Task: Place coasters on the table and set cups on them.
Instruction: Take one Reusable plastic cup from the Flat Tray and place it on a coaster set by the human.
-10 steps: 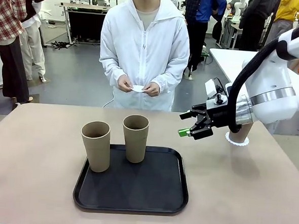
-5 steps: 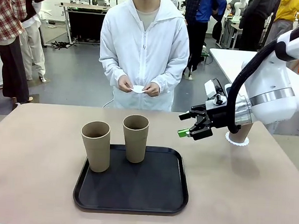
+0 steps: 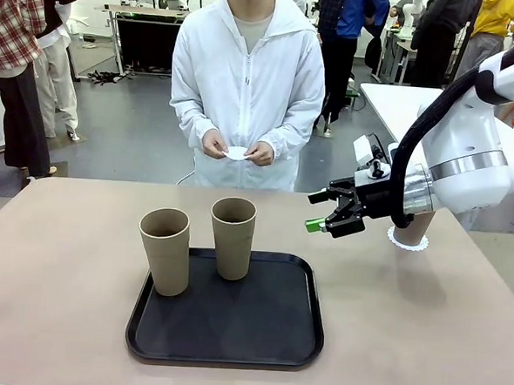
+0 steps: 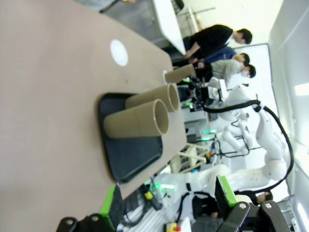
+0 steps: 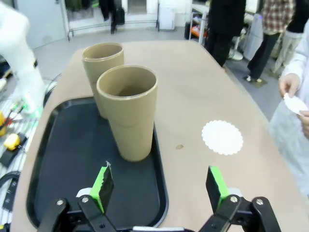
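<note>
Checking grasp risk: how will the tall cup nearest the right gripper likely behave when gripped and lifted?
The cup is tall, narrow-based and empty, so probably light and apt to tip if nudged high. Its matte wall seems unlikely to slip in the right gripper, though the taper might let it slide down.

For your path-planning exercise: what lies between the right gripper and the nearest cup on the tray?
Just bare tray separates right gripper from cup, per right wrist view.
</note>
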You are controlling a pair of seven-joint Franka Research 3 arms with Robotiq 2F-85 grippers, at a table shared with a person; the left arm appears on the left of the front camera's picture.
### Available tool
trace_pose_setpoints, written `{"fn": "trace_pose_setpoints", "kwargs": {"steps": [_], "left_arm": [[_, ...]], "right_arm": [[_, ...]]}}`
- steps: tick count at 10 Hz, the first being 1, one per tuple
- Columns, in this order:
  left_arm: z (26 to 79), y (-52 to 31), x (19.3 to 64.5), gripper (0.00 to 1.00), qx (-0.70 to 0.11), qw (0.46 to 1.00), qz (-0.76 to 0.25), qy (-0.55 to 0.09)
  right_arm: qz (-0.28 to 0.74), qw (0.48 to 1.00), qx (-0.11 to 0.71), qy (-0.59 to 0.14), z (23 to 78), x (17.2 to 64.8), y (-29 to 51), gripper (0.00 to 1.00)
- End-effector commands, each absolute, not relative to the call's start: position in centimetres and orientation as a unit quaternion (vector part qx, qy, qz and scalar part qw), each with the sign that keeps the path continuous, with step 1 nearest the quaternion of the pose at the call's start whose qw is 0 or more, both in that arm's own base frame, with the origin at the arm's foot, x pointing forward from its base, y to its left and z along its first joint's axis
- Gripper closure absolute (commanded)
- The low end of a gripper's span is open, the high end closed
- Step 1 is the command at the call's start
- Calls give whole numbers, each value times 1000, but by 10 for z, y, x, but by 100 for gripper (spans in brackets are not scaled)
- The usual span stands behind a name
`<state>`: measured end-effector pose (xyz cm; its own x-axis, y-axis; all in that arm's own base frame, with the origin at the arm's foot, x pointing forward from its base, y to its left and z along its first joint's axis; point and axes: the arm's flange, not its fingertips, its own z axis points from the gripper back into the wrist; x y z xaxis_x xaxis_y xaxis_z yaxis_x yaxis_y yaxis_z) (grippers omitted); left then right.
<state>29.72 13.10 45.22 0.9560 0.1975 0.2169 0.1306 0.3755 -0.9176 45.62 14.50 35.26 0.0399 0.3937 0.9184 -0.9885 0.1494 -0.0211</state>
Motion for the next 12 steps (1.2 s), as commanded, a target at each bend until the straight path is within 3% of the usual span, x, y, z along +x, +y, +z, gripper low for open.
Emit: {"fn": "trace_pose_setpoints", "kwargs": {"steps": [1,6,12], "left_arm": [[452,132,296,0,-564,811,17,-154],[452,132,296,0,-564,811,17,-154],[452,132,296,0,-564,811,17,-154]], "right_arm": [[524,602,374,-473,336,461,150,0],[526,574,417,-468,293,453,169,0],[538,587,433,-421,265,461,212,0]]}}
